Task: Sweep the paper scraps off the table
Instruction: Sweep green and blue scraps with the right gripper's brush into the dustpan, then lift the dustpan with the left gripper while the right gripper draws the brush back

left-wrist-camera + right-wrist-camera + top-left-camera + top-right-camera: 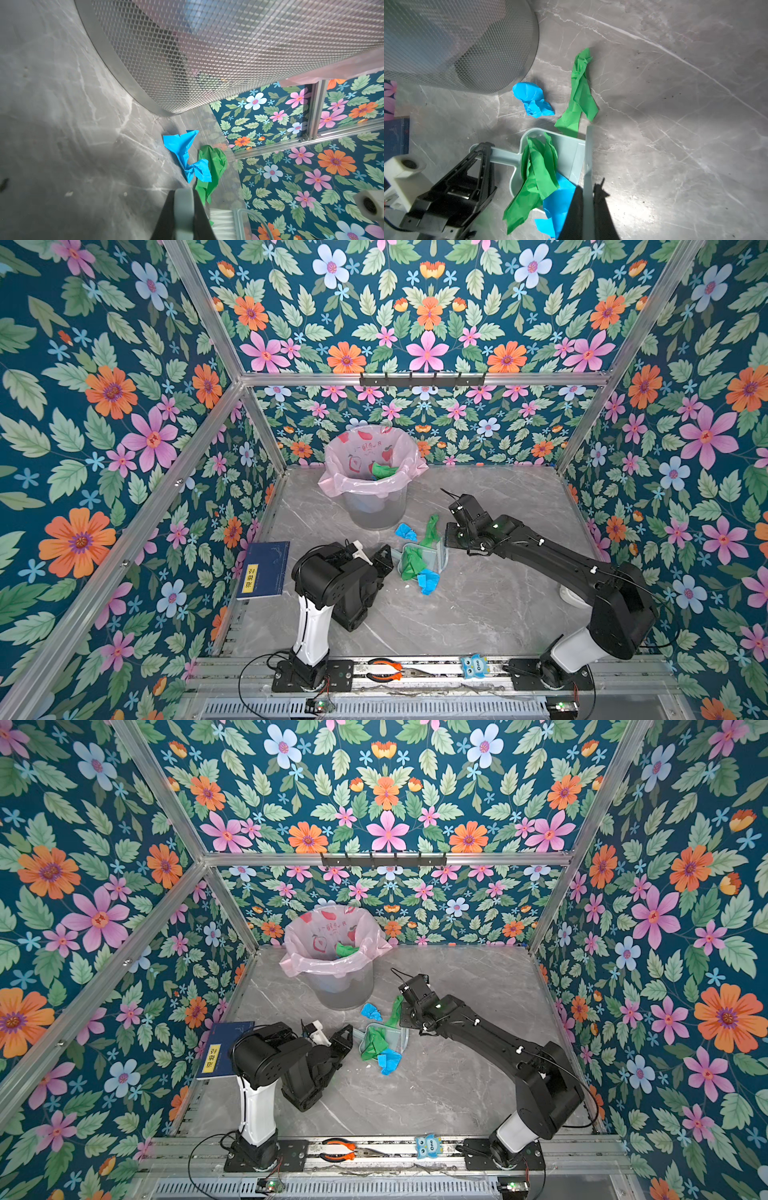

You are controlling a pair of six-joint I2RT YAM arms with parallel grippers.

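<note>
My left gripper (pixel 388 556) (pixel 184 193) is shut on the handle of a pale teal dustpan (pixel 436 549) (pixel 571 149) that lies on the grey marble table (pixel 478 614). A crumpled green paper scrap (pixel 411 562) (pixel 542 166) lies in the pan, and a blue scrap (pixel 428 580) (pixel 560 199) hangs over its near edge. My right gripper (pixel 451 539) (pixel 588 191) is shut on a pale brush (pixel 588 162) standing at the pan's mouth. Beyond the pan, a blue scrap (pixel 406 531) (pixel 531 99) and a long green scrap (pixel 432 529) (pixel 579 93) lie on the table.
A mesh bin with a pink liner (pixel 374 472) stands at the back, with a green scrap inside. A blue book (pixel 264 570) lies by the left wall. Orange pliers (pixel 384 670) and a blue owl toy (pixel 473 666) rest on the front rail.
</note>
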